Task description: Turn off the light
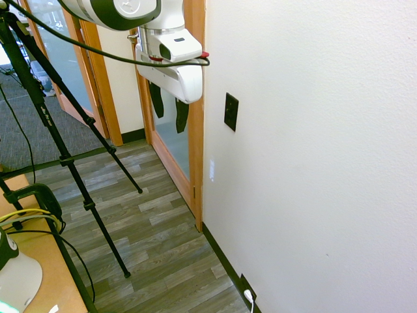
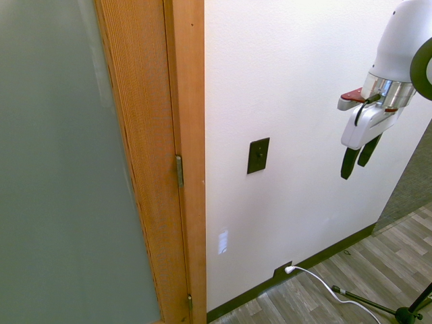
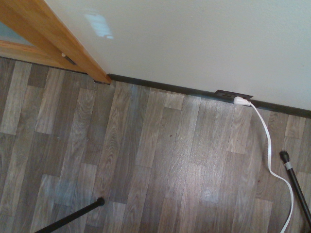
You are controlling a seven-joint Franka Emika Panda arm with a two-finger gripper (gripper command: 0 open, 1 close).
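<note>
The light's switch (image 1: 230,111) is a small matte black upright plate on the white wall, just beside the wooden door frame; it also shows in the second exterior view (image 2: 258,155). My gripper (image 1: 169,122) hangs in the air with its dark fingers pointing down and a gap between them, holding nothing. It stands off the wall, at about the switch's height and a little above it (image 2: 358,162). The wrist view looks down at the floor and does not show the switch.
A wooden door frame (image 2: 182,135) with frosted glass borders the wall. Low on the baseboard sits a black outlet plate (image 3: 233,94) with a white plug (image 3: 241,101) and cord trailing over the wood-plank floor (image 3: 146,160).
</note>
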